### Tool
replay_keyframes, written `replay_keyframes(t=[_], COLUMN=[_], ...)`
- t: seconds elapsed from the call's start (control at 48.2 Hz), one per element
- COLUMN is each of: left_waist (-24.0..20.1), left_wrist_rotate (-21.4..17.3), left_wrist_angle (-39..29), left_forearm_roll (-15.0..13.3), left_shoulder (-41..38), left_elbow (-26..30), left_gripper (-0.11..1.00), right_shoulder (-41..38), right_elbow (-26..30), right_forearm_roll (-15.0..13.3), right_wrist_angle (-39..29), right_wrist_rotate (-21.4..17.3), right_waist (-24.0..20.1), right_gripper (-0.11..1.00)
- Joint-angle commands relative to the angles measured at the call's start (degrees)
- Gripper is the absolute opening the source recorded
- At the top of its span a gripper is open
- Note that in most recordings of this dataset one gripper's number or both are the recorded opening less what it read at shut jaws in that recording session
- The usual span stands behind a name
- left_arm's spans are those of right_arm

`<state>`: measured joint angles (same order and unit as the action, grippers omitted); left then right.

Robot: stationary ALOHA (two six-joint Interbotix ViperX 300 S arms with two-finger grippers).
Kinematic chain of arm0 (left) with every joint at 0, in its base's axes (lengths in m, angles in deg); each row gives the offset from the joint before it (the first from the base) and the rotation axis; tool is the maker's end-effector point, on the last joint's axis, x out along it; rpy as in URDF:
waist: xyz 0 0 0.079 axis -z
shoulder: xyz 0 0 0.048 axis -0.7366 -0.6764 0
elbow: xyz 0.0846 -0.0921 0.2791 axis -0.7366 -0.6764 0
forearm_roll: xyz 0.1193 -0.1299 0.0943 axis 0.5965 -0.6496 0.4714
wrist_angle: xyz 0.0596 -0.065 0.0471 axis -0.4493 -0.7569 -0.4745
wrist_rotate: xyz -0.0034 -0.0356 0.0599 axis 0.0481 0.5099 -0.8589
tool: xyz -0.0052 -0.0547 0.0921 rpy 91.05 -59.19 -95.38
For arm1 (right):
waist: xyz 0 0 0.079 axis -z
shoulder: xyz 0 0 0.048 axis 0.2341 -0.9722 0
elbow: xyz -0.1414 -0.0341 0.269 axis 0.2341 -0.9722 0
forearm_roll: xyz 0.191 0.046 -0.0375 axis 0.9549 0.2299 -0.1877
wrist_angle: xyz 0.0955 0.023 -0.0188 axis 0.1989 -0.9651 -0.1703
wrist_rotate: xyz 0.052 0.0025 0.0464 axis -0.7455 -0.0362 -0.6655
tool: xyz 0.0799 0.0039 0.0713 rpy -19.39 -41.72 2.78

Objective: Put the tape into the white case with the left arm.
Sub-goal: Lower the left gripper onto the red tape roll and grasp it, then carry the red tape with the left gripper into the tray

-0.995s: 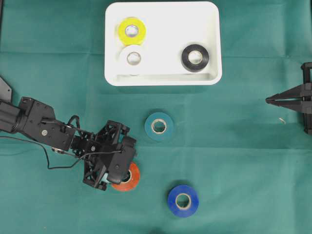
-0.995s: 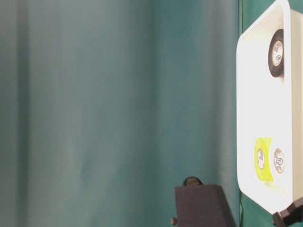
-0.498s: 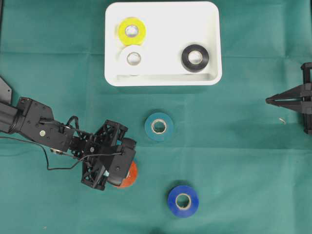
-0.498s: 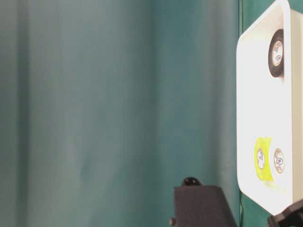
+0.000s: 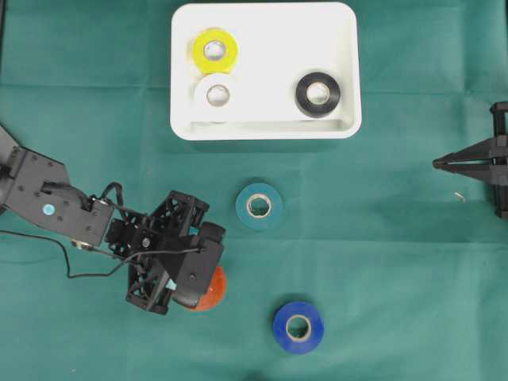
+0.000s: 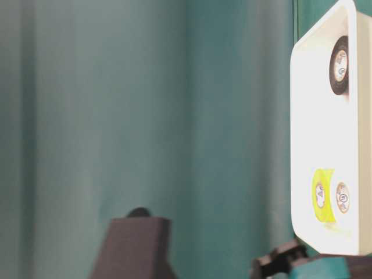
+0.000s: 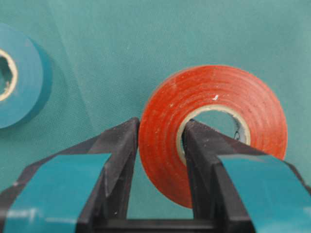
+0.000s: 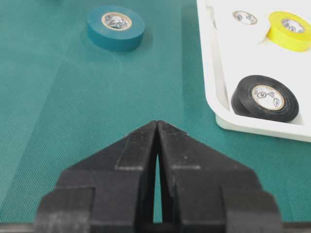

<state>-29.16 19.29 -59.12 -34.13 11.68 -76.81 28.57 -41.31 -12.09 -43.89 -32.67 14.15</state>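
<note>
Red tape roll (image 7: 214,131) pinched through its wall by left gripper (image 7: 158,145), one jaw inside core, for lift toward white case (image 5: 349,119). Right gripper (image 8: 156,145) parked, jaws closed empty.

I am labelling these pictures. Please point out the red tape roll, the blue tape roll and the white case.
red tape roll (image 7: 163,145), left wrist view, on its band between the pincer's fingers.
blue tape roll (image 5: 311,317), overhead view, on its blue top face.
white case (image 5: 270,55), overhead view, on its bare floor.

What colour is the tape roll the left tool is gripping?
Red-orange tape roll; clearest in the left wrist view.
</note>
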Motion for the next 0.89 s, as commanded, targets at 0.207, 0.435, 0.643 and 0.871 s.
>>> replay_keyframes(t=[0.207, 0.435, 0.643, 0.871], left_waist=[-0.5, -4.1, -9.1, -16.4], left_wrist_rotate=[-0.1, -0.2, -0.7, -2.6], left_wrist_angle=[-0.6, -0.5, -0.5, -0.5], left_forearm_roll=[0.1, 0.2, 0.3, 0.3], left_shoulder=[3.3, 3.0, 2.9, 2.8], left_elbow=[1.4, 1.8, 2.5, 2.6], left_gripper=[0.28, 0.28, 0.28, 0.28], right_shoulder=[-0.4, -0.4, -0.4, -0.4], right_elbow=[0.6, 0.6, 0.6, 0.6], right_forearm_roll=[0.0, 0.0, -0.1, 0.0], right_wrist_angle=[0.6, 0.6, 0.7, 0.6], right_wrist_rotate=[-0.2, -0.2, -0.2, -0.1], right_waist=[0.1, 0.0, 0.1, 0.0], right_gripper=[-0.09, -0.09, -0.09, -0.09])
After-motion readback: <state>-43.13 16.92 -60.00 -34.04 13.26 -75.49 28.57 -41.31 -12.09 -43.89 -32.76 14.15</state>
